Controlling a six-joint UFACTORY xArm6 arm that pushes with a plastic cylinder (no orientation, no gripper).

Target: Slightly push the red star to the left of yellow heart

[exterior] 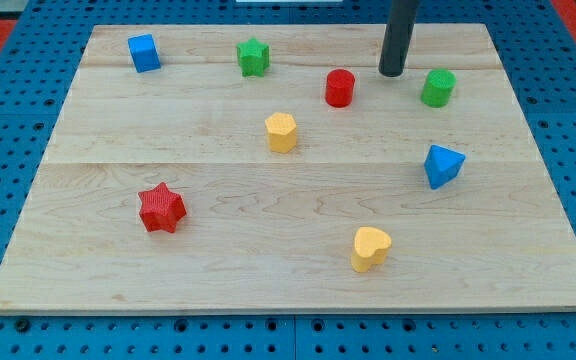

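Wooden board (298, 180) on blue pegboard, eight blocks spread out. No gripper is fitted, so nothing is held; the rod's tip (391, 73) rests near the view's top, between the red cylinder (340, 88) and green cylinder (438, 88), touching neither as far as can be judged at this angle. Red star (161, 208) sits lower left, well apart from the yellow heart (370, 248) at lower centre.

Only a slight nudge is wanted. Tip should be routed clear of the yellow hexagon (281, 132), brought to the star's left side, and the star pushed a short way rightward toward the heart, stopped while still left of it. Contact should be kept centred so the star isn't spun off.
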